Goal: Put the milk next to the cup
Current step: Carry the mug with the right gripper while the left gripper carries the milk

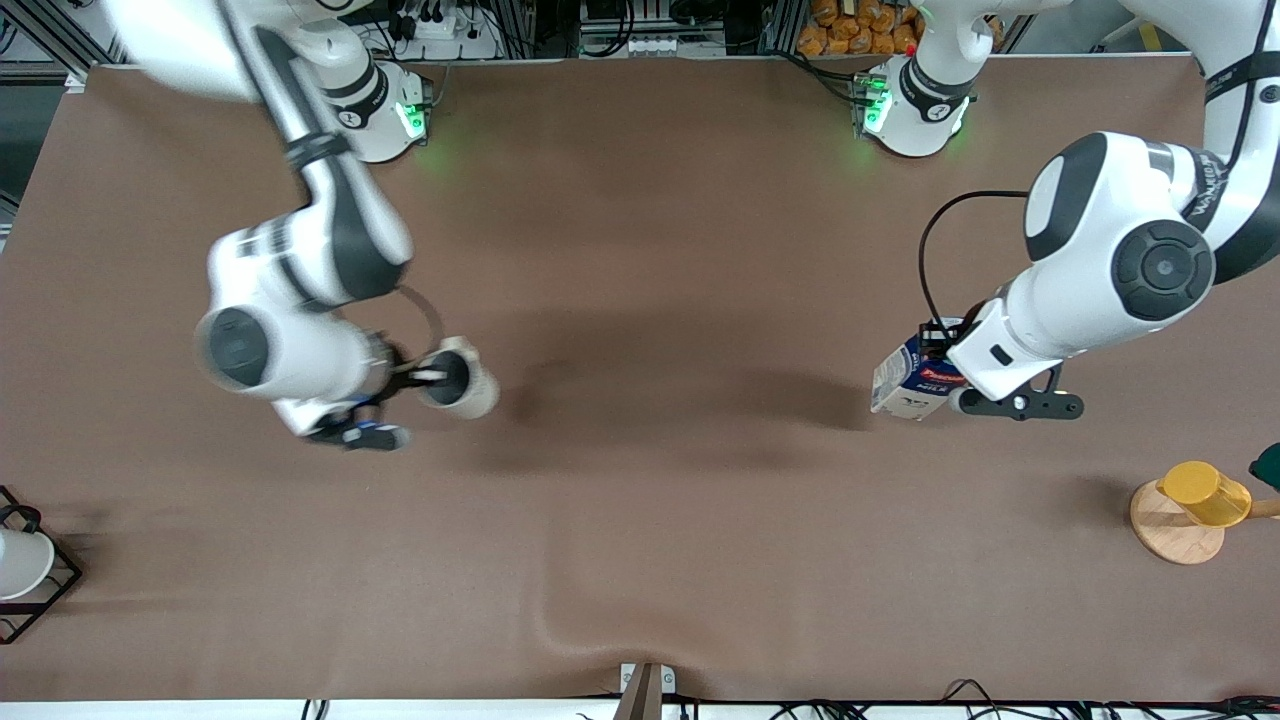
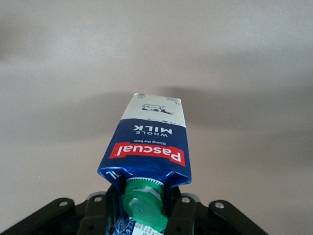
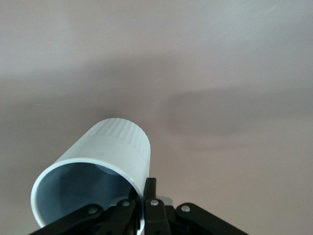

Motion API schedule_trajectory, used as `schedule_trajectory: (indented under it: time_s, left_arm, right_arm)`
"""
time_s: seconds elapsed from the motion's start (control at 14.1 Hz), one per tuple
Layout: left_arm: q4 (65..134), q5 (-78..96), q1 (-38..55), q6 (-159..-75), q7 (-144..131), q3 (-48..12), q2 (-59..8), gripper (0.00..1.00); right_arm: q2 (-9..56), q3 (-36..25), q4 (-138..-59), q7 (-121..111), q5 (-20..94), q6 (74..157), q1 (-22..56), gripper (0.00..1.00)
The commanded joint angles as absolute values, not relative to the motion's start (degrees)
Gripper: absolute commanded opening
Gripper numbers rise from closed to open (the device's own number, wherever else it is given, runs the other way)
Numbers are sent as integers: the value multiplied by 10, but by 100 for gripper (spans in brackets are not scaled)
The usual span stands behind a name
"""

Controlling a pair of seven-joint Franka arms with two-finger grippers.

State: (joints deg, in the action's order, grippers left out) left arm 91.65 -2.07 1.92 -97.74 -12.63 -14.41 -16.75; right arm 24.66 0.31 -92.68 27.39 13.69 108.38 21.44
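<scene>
Nearest the camera, at the counter's (image 1: 640, 560) right-arm end, a white cup (image 1: 20, 562) sits in a black wire rack (image 1: 45, 590) right at the edge; toward the left-arm end, a yellow cup (image 1: 1205, 493) rests on a round wooden base (image 1: 1172, 525), also close to the edge. The right hand (image 1: 425, 378) is up over the counter, pinching the rim of the beige cup (image 1: 462, 378) (image 3: 95, 174), one finger (image 3: 149, 198) inside and the cup tipped. The left hand (image 1: 945, 352) is clamped on the top of the milk (image 1: 912, 380) (image 2: 149, 147) by its green cap (image 2: 143, 203), carton tilted above the counter. Between the two hands lies a wide bare stretch of brown counter.
</scene>
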Motion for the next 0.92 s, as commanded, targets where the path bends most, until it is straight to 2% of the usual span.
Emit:
schedule_trajectory:
  time_s: [0.0, 0.36, 0.57, 0.71, 0.85]
  left_arm:
    - [913, -18, 30, -968, -142, -145, -172, 27]
    - [914, -17, 28, -963, -134, -148, -171, 27]
    - [912, -17, 29, -964, -139, -148, -171, 27]
    - [915, -17, 33, -963, -141, -149, -172, 27]
    - [916, -16, 39, -963, -140, -149, -172, 27]
  right_arm:
    - [256, -6, -914, 380, 181, 1130, 274, 0]
    - [325, -9, -890, 536, 176, 1240, 385, 0]
    - [387, -11, -825, 613, 155, 1248, 416, 0]
    - [419, -10, -804, 669, 98, 1249, 432, 0]
    - [433, -9, -793, 681, 96, 1258, 439, 0]
